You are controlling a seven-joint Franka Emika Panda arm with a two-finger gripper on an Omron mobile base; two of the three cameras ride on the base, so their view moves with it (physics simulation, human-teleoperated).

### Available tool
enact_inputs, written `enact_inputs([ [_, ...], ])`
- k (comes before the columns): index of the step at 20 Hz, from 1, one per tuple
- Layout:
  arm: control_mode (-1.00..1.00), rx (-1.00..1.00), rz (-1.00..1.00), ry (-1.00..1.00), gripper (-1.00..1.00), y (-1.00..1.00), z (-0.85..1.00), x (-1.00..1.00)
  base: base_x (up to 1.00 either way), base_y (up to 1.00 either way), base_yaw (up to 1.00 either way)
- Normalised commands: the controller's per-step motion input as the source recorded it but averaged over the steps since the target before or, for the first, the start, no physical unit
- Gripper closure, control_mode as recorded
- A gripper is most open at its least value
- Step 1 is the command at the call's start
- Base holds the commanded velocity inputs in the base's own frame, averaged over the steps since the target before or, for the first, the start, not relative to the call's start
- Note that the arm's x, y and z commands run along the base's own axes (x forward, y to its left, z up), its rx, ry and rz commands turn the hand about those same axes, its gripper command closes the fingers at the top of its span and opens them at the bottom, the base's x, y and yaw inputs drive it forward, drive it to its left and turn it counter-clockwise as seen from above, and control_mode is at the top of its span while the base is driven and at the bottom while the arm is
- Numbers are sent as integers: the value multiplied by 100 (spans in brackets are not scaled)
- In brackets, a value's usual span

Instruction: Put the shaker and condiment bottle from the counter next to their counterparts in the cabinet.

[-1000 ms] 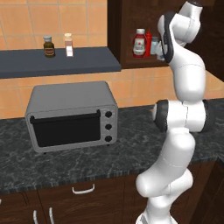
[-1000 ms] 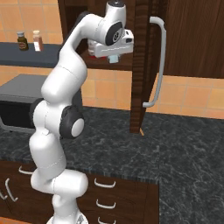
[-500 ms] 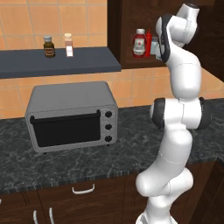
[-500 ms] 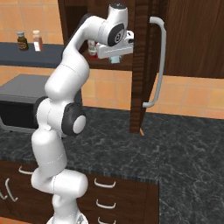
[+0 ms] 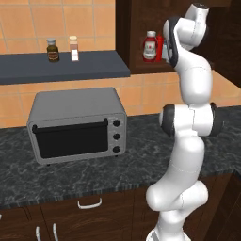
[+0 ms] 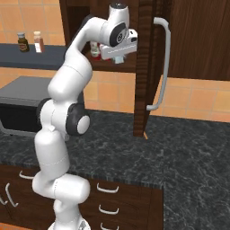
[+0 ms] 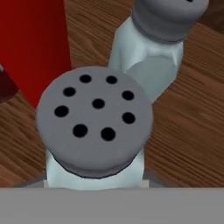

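Hand view, nearest: shaker right under the camera, grey holed top facing up, pale see-through body below it, standing upright on the wood shelf of the cabinet. Fingers hidden here, can't tell if they grip the shaker or have let go. Just beyond it a second grey-blue shaker with the same grey top, close beside with no gap showing between the two. Red bottle body fills the upper left of that view, just beside the near shaker; which red bottle it is can't be told there. Left base view: dark marbled tabletop in front with a grey toaster oven on it, white arm rising from lower right and reaching up into the open cabinet. On the cabinet shelf a stout red condiment bottle with white cap and label, more red just behind it at the arm's edge. Further left, blue-grey wall shelf carries a brown dark-lidded jar and a tall pale shaker with tan top, near each other. Right base view: hand at shelf level inside the cabinet, open door with curved grey handle to its right.
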Motion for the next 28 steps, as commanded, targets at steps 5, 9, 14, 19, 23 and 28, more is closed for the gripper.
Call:
enact_inputs([
  [5, -100, -2, -2, 0, -100, 9, -19, 18, 0, 0, 0],
  [9, -100, 7, 0, 0, -100, -13, -9, -11, 0, 0, 0],
  [14, -100, 16, 0, 1, -100, -37, -3, -48, 0, 0, 0],
  [19, -100, 9, 0, 0, -100, -14, -16, -92, 0, 0, 0],
  [23, -100, 0, 0, 0, -100, 28, -74, -100, 0, 0, 0],
  [28, -100, -6, 0, 0, -100, 56, -95, -98, 0, 0, 0],
])
